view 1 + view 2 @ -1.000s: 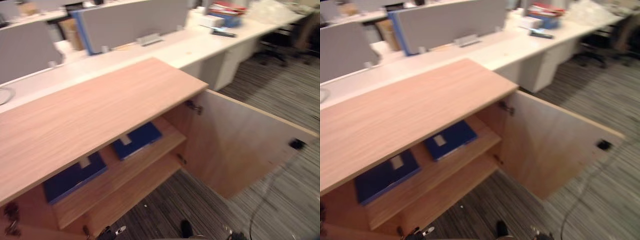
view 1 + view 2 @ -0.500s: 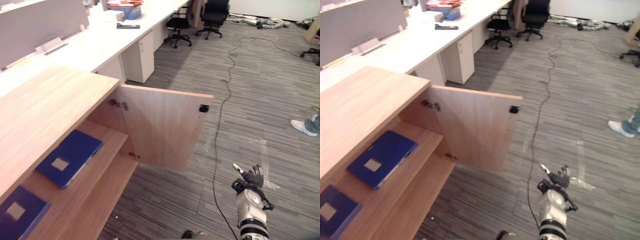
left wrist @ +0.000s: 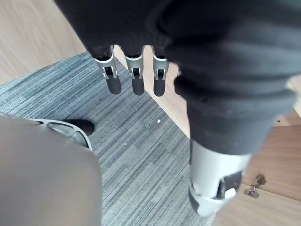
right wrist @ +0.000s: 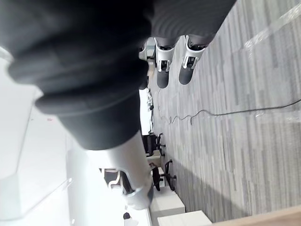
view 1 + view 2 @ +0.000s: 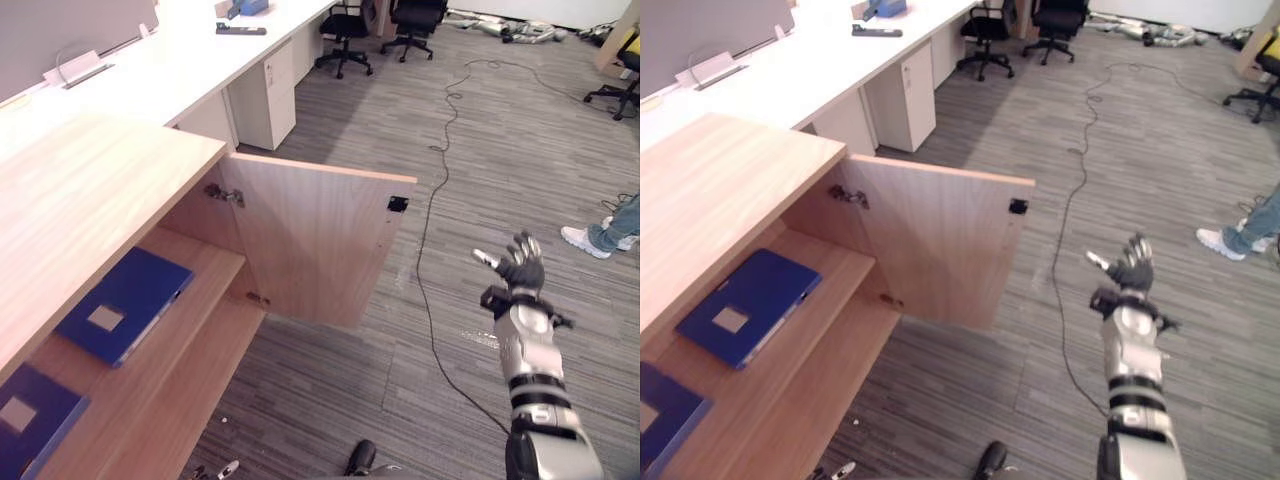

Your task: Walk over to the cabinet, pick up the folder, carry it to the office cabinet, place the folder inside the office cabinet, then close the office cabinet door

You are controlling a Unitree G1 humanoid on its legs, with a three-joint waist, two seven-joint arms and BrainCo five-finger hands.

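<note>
Blue folder (image 5: 120,305) lies flat on the shelf (image 5: 215,275) inside the open office cabinet (image 5: 90,200), at about 8 o'clock in the head views, with a pale square label on its cover. A second blue folder (image 5: 28,425) with the same kind of label lies on that shelf further toward 7 o'clock, apart from the first. Neither hand touches either one.

The cabinet's door (image 5: 320,245) stands swung wide open at the middle of the view, with its inner face showing. It hangs on metal hinges (image 5: 225,193) and carries a small black catch (image 5: 397,204) near its upper free corner.

The right hand (image 5: 522,268) is raised over the grey striped carpet (image 5: 330,390) at about 4 o'clock, well apart from the door. Its fingers are spread and nearly straight, and it holds nothing. The left hand (image 3: 137,80) shows in its own wrist view with fingers straight and empty, over the carpet beside the cabinet's wooden base.

Behind the cabinet, toward 11 o'clock, runs a long white desk (image 5: 170,70) with a white drawer unit (image 5: 265,100) under it. Black office chairs (image 5: 415,15) stand at 12 o'clock. A person's white shoe (image 5: 580,240) and jeans leg show at 3 o'clock.
</note>
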